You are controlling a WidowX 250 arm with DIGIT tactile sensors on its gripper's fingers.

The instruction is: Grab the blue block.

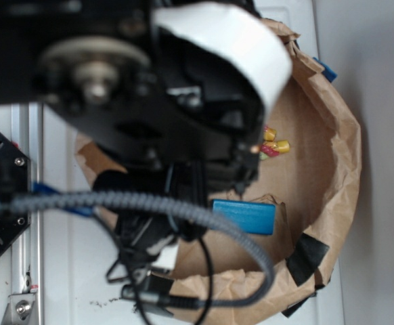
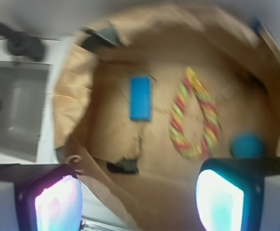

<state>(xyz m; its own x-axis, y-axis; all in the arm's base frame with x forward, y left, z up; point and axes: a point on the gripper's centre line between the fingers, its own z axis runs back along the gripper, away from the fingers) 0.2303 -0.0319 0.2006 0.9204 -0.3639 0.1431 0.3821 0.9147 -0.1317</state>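
White tabletop (image 1: 61, 271) carries a crumpled brown paper basin (image 2: 72, 110) with raised walls. From the wrist view, the gripper (image 2: 140, 197) hangs above its near rim, fingers spread wide and empty. Beyond, the blue block (image 2: 140, 97) lies flat on bare paper, beside the looped rope toy (image 2: 194, 115) and teal ball (image 2: 247, 146).

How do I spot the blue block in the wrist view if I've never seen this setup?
Find the brown paper nest that fills the view. On its floor, left of the looped multicoloured rope toy, lies the blue block. It is the only flat, bright-blue rectangle; the teal ball beyond the rope is round.
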